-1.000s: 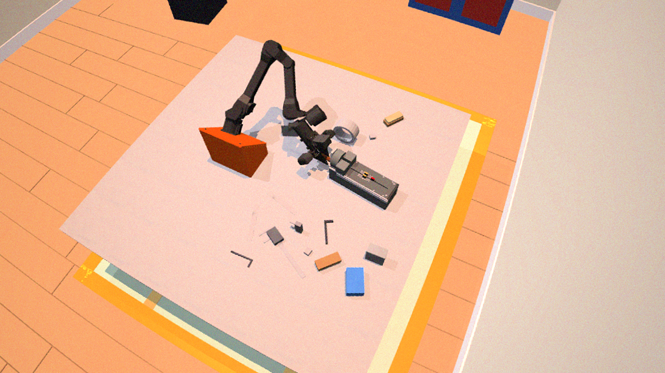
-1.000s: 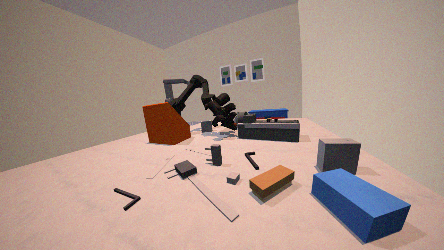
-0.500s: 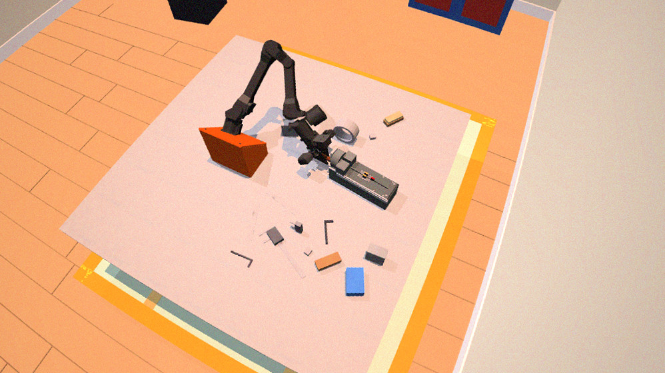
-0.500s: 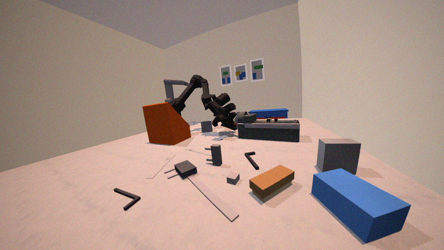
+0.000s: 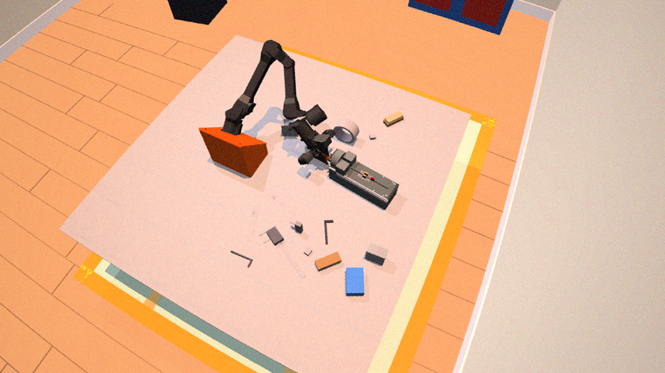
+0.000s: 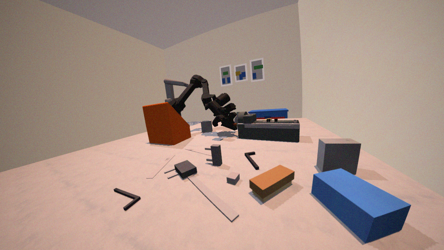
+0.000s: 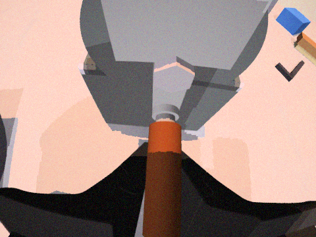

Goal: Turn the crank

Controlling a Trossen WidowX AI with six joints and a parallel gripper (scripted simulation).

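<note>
The machine (image 5: 360,190) (image 6: 268,133) is a long dark box with a grey round housing at its arm end. On its top, the red pointer (image 5: 372,178) appears a little beyond the brass zero marks (image 5: 365,174), on the side away from the crank; the exact gap is too small to read. The pale crank arm (image 7: 169,89) hangs down toward me in the wrist view and bears the orange handle (image 7: 164,136). My gripper (image 7: 159,149) (image 5: 326,156) (image 6: 234,125) is shut on the handle, one black finger on each side. The handle's far part shows darker between the fingers.
A grey ring (image 5: 346,131) lies close behind the gripper. The orange wedge block (image 5: 234,153) (image 6: 164,124) stands by the arm base. A blue block (image 5: 354,281) (image 6: 357,199), an orange block (image 5: 327,261) (image 6: 271,180) and a grey box (image 5: 376,254) (image 6: 338,155) lie toward the front right.
</note>
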